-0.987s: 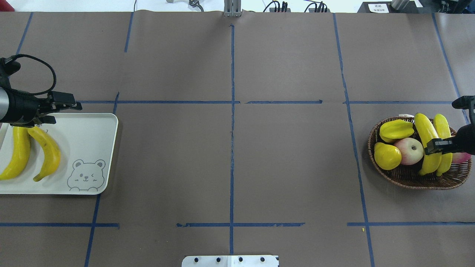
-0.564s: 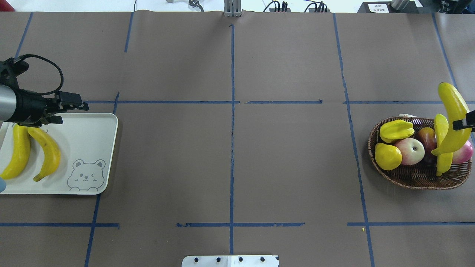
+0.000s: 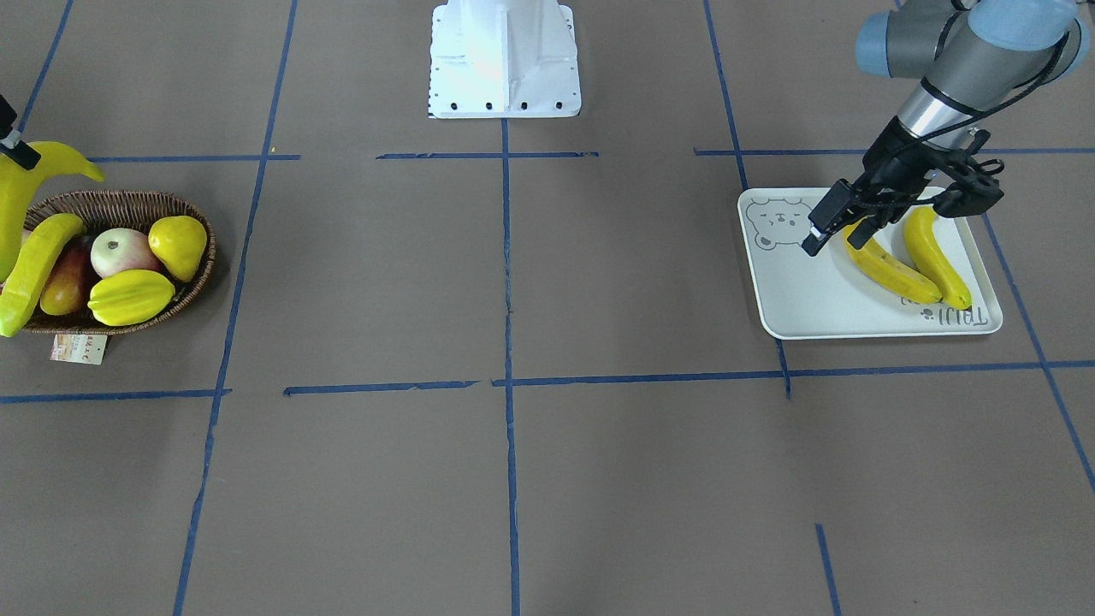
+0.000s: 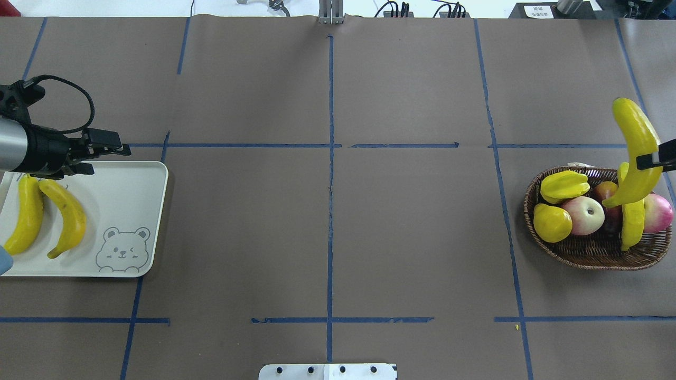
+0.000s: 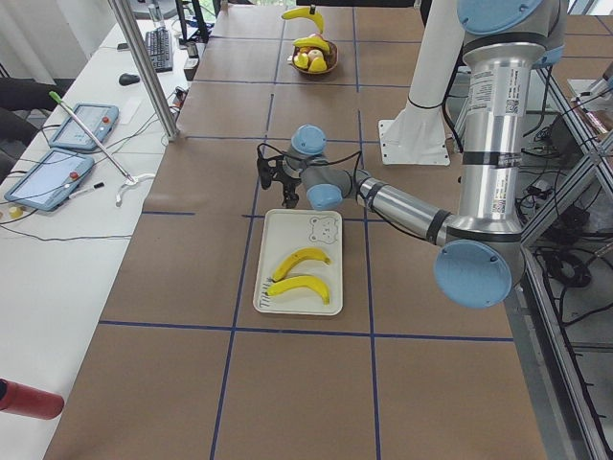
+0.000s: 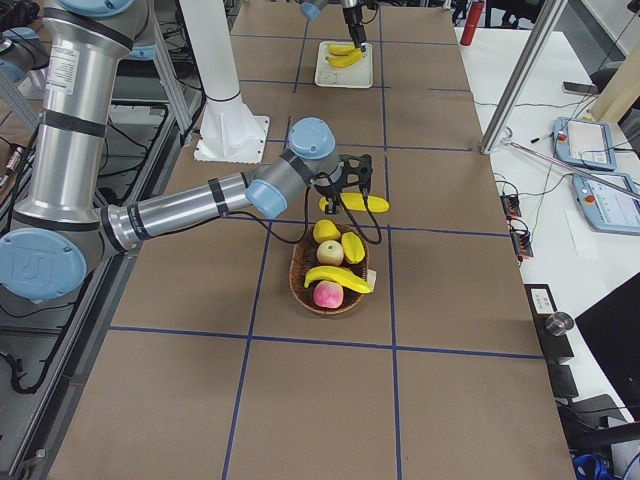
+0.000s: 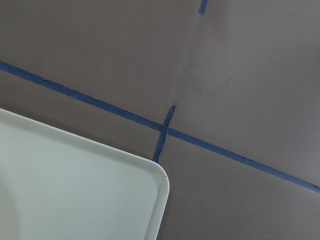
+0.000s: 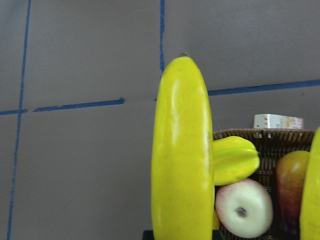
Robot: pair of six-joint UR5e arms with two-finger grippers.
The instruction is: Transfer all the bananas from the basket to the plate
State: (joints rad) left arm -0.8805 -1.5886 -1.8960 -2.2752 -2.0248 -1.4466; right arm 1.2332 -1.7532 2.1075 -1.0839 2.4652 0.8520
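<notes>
My right gripper is shut on a long yellow banana and holds it in the air above the wicker basket. That banana stands in the middle of the right wrist view. One more banana lies in the basket, also seen in the front view. Two bananas lie on the white bear plate. My left gripper is open and empty above the plate's far corner.
The basket also holds a starfruit, a yellow pear, an apple, a dark fruit and a pink fruit. A tag lies beside the basket. Brown paper with blue tape lines covers the table.
My right gripper has lifted one banana up out of the basket, where it lay beside the other. My left gripper has shifted slightly right over the plate's corner.
</notes>
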